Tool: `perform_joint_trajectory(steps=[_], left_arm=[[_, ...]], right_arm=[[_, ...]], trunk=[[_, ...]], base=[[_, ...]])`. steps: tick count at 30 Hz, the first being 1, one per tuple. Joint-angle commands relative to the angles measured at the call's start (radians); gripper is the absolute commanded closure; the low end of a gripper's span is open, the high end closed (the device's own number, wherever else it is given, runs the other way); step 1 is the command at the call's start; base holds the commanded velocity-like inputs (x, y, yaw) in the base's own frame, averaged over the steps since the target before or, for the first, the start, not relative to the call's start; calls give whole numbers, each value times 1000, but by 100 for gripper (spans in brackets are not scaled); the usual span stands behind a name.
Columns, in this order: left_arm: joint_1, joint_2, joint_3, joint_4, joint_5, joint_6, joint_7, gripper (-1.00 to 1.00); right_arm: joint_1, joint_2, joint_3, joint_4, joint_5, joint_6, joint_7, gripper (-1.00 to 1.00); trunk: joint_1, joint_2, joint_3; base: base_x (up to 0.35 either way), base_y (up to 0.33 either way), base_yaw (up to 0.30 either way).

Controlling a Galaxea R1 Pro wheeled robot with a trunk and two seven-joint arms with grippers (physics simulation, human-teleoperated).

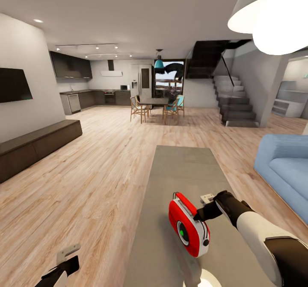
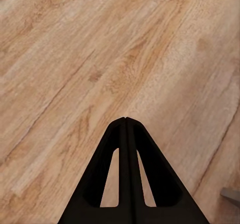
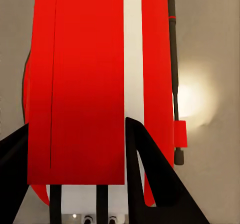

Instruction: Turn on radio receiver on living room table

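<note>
- Light wood planks run through the living room [image 1: 107,159], with a blue sofa [image 1: 284,165] at the right, a white dome lamp [image 1: 273,13] overhead, and a dining table with chairs [image 1: 156,105] and a kitchen far behind.
- The table [image 1: 184,167], long and grey-topped, stretches ahead of the robot.
- The radio receiver [image 1: 188,225] is held up by the right gripper above the near part of that table, red body upright, its red front with the round dial facing the camera.
- The right gripper [image 1: 204,210] is at the radio's far side; in the right wrist view its fingers [image 3: 150,174] sit spread wide on either side of the red handle, clamped on it.
- The left gripper [image 2: 126,129] hangs over bare floor [image 2: 75,44] beside the table, fingers pressed together with nothing between them.
- Risk, as I judge it: the radio looks tall, narrow and light, so a sideways push could turn it in the right fingers.
- The switch is not discernible, so a press could land off it and merely shove the casing.
</note>
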Motion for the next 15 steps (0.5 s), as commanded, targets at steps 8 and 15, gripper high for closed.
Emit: perform_joint_trajectory(steps=[8,15], left_arm=[[0,1,1,0,0,0,0,100],[0,1,1,0,0,0,0,100]], right_arm=[[0,0,-3,5,-5,-10,1,100],[1,0,-3,19,-5,-90,1,100]], trunk=[[0,0,0],[0,0,0]], base=[[0,0,0],[0,0,0]])
